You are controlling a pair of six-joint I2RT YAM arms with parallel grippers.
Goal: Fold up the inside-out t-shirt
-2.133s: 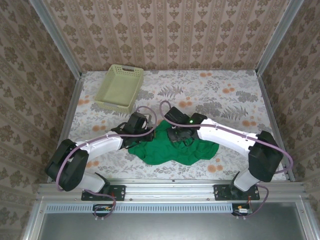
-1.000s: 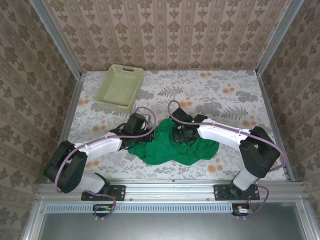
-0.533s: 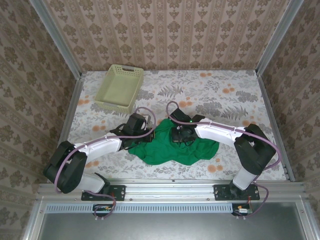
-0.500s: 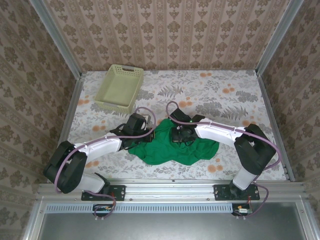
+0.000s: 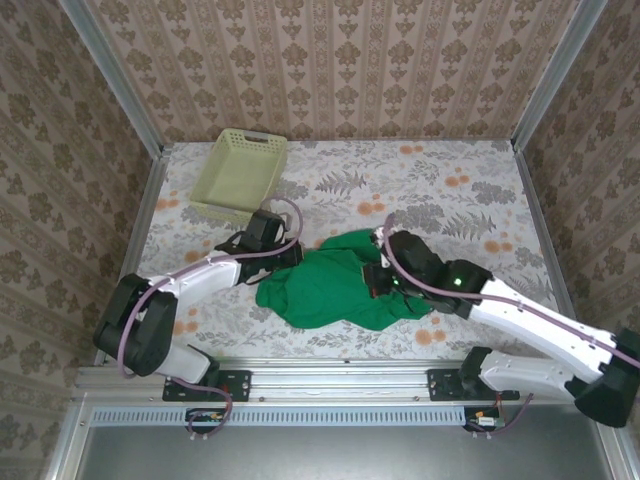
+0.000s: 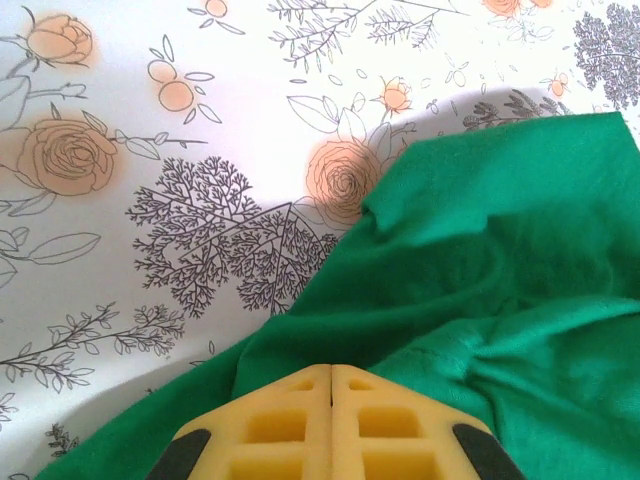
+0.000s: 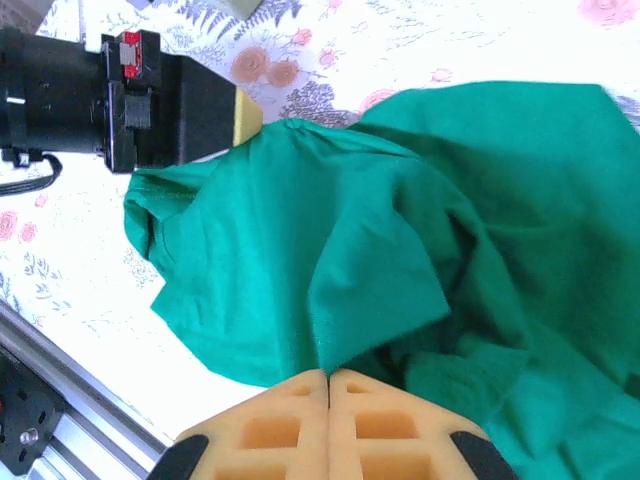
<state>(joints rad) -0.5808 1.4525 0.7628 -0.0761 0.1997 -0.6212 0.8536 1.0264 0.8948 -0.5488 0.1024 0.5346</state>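
Where the desk [image 5: 470, 200] ends, patterned walls [image 5: 330, 70] close the far, left and right sides, and a metal rail [image 5: 340, 372] runs along the near edge. Open floral surface lies across the far half and along the right side. Both arms reach in from the near edge and converge at the middle.

A pale yellow-green lattice basket [image 5: 253, 135] stands at the far left corner, well apart from the cloth. Its bare lattice floor is what the top view shows inside it.

The bright green t-shirt [image 5: 330, 295] lies crumpled in the near-middle of the desk, between the two arms, with loose folds and one flat lobe toward the near-left.

The left pincer [image 6: 331, 372] sits at the far-left edge of the cloth. Its yellow fingers are pressed together, and the fabric gathers into wrinkles at their tips, so it grips the t-shirt. The right pincer [image 7: 328, 376] is raised well above the right part of the cloth. Its fingers are likewise closed flush, with a raised fold of the t-shirt drawn into the tips.
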